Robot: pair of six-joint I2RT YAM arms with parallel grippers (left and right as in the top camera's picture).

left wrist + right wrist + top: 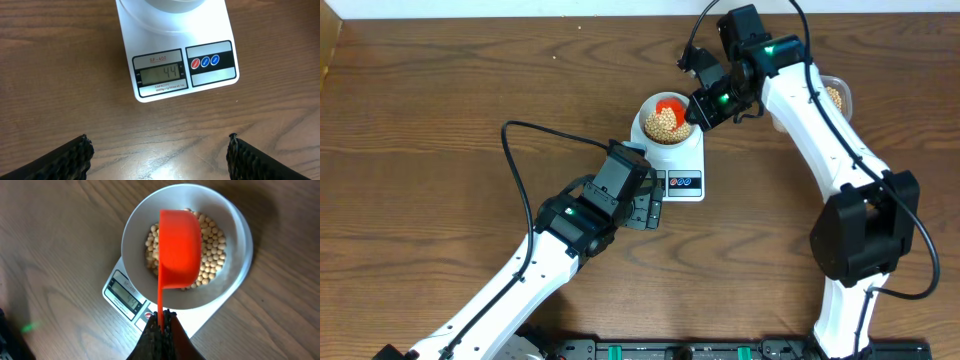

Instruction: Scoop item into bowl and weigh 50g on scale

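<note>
The white bowl [650, 110] stands on the white scale [685, 160] and holds tan beans [660, 124]. In the right wrist view the beans [215, 255] cover only the bottom of the bowl [135, 230]. My right gripper [161, 320] is shut on the handle of an orange scoop [180, 250], which is tipped over the bowl; it also shows in the overhead view [670, 104]. My left gripper [157, 155] is open and empty above the table in front of the scale [175, 95], whose display [160, 74] reads 44.
A clear container with beans [835, 97] sits at the back right, partly behind the right arm. The left arm [590, 215] lies just left of the scale's front. Cables trail over the table at the left.
</note>
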